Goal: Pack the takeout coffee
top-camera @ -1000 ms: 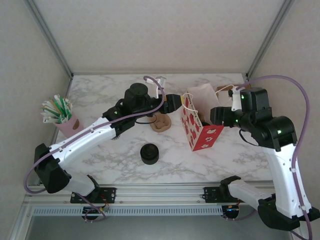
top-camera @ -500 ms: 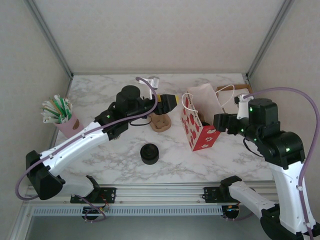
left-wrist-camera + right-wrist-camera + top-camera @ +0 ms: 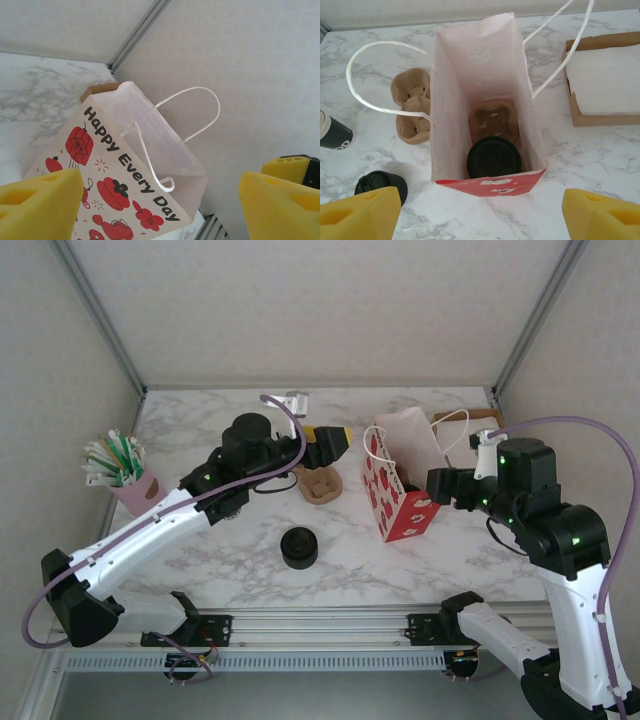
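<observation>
The takeout coffee [image 3: 494,157], a cup under a round black lid, stands in a brown carrier [image 3: 492,120] at the bottom of the open red-and-white paper bag [image 3: 480,75]. In the top view the bag [image 3: 400,502] stands right of centre. My right gripper [image 3: 480,220] hovers open just in front of the bag's near edge, with nothing between its yellow fingers [image 3: 360,215]. From the left, my left gripper [image 3: 328,437] faces the bag's printed side [image 3: 110,185]; it is open, empty and clear of the bag.
A second brown carrier [image 3: 320,483] lies left of the bag. A dark cup with a black lid [image 3: 298,547] sits nearer the front. A pink cup of straws [image 3: 125,472] stands far left, a napkin box [image 3: 605,85] behind the bag, and a dark paper cup [image 3: 332,132] left.
My left gripper has drawn back leftward from the bag and opened wider. The right gripper shifted slightly down and right at first, then held still.
</observation>
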